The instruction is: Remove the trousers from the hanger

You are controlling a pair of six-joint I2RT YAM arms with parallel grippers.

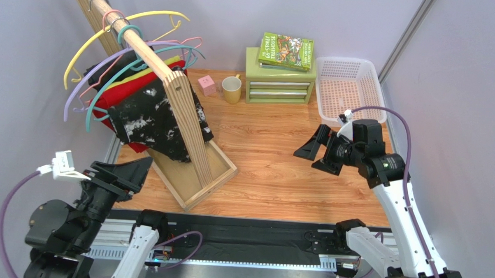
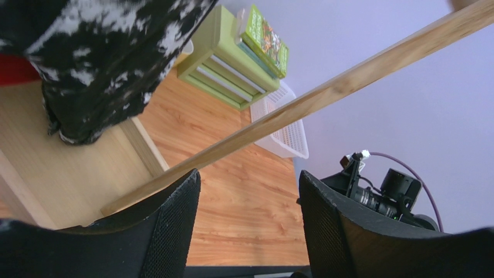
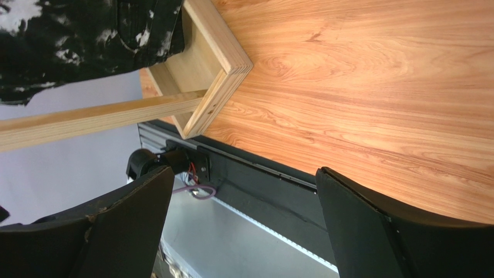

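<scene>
The black trousers (image 1: 155, 120) with white splatter hang on a teal hanger (image 1: 107, 88) from the wooden rail (image 1: 136, 42) of the rack. The red trousers (image 1: 122, 91) hang behind them on a purple hanger (image 1: 78, 90). The black pair also shows in the left wrist view (image 2: 98, 58) and the right wrist view (image 3: 87, 40). My left gripper (image 1: 131, 172) is open and empty, high at the near left, in front of the hanging trousers. My right gripper (image 1: 314, 150) is open and empty above the table's right half, apart from the rack.
The rack's wooden base frame (image 1: 199, 174) lies on the table's left. A yellow hanger (image 1: 130, 17) hangs empty farther back. A pink block (image 1: 207, 85), a yellow mug (image 1: 231, 89), a green drawer unit (image 1: 280, 84) with a book (image 1: 287, 51), and a white basket (image 1: 351, 87) stand at the back.
</scene>
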